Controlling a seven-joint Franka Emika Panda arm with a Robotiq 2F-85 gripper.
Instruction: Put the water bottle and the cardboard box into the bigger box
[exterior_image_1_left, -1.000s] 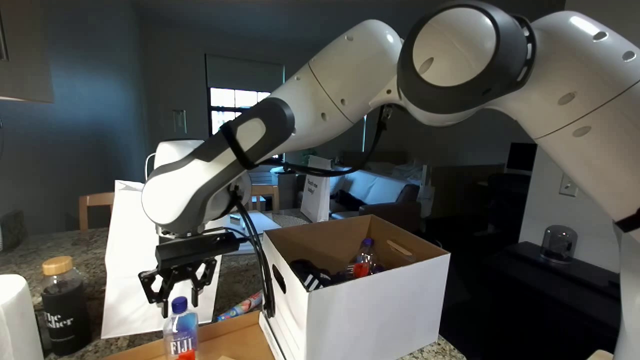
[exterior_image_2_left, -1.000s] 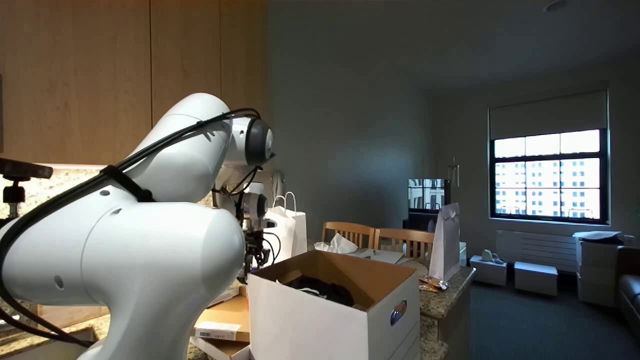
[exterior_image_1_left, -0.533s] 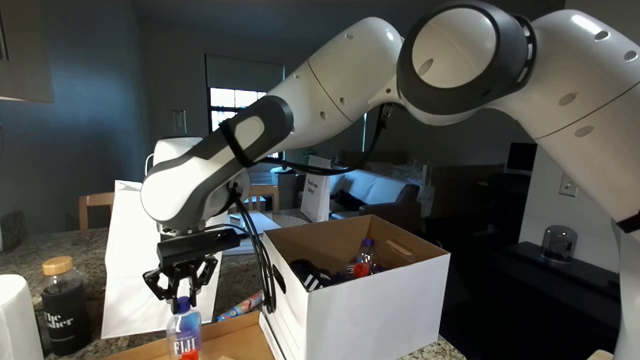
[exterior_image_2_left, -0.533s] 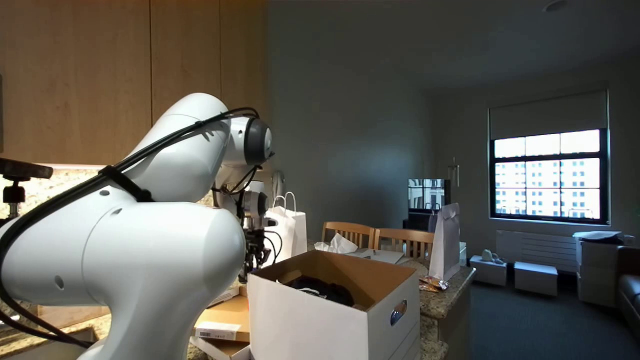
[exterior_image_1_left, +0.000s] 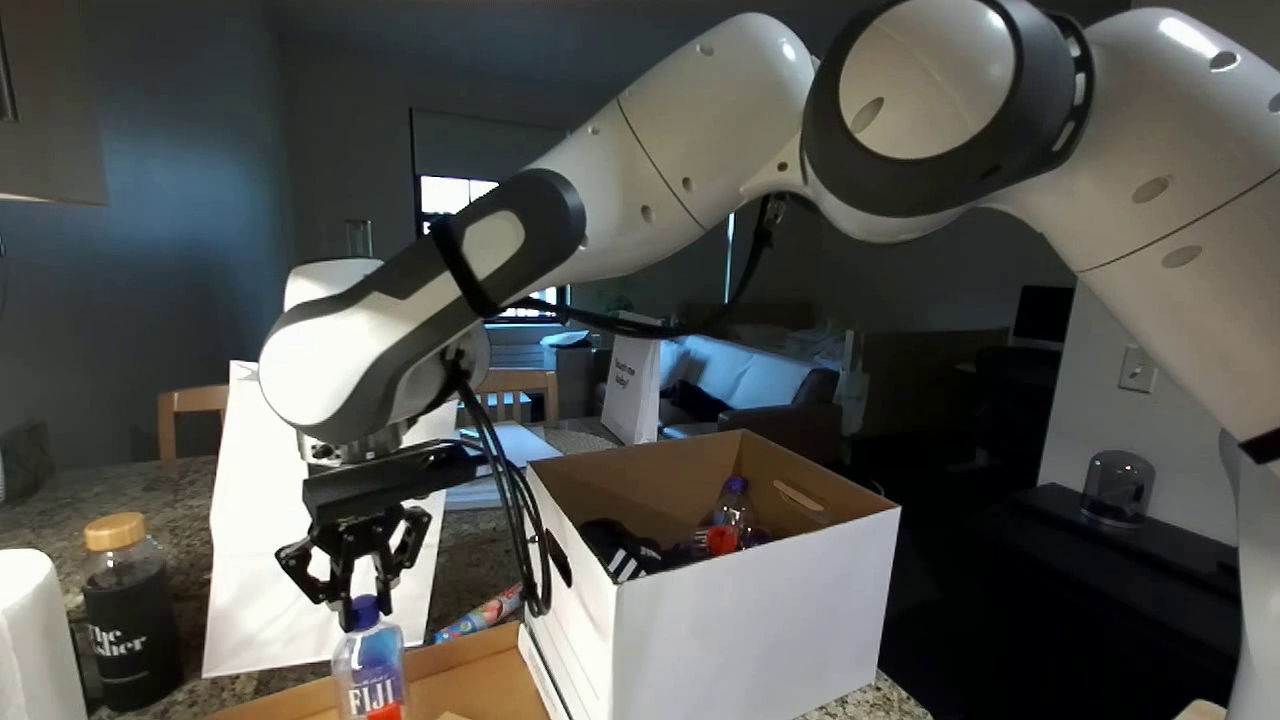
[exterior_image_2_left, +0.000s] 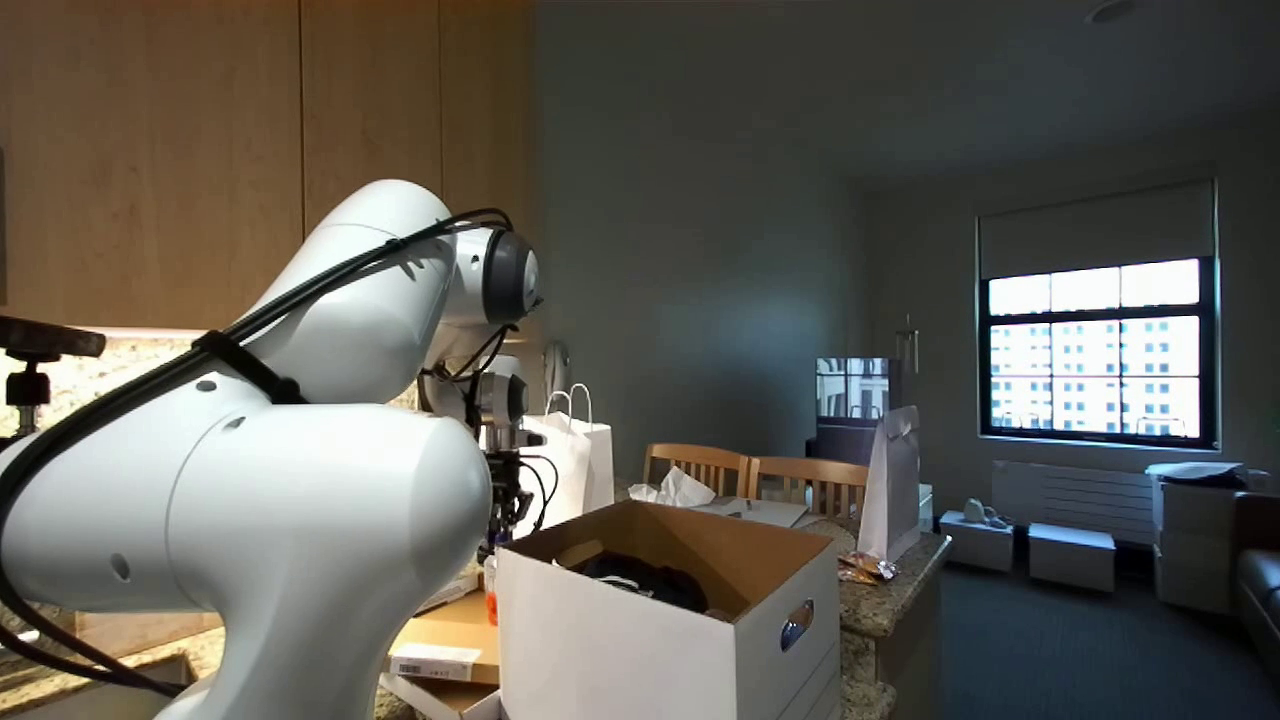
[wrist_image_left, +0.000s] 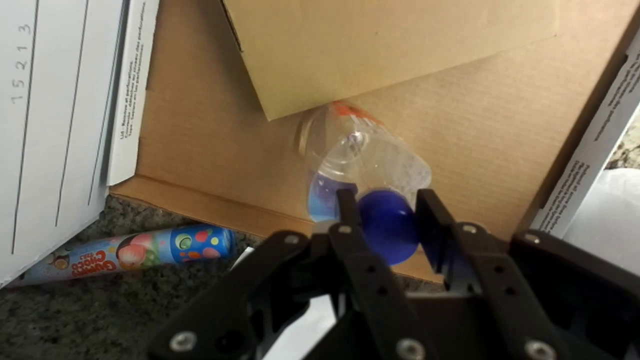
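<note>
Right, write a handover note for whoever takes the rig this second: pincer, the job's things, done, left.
The pincer looks shut on the blue cap of the water bottle.
That bottle is in or just above the shallow tray, outside the bigger box; can't tell if it's lifted.
The cardboard box lies in the tray, ungripped, partly in the wrist view.
Done: bottle gripped. Neither item is boxed; the similar bottle inside is another one.
Left: carry the bottle over, release it, then the cardboard box.
</note>
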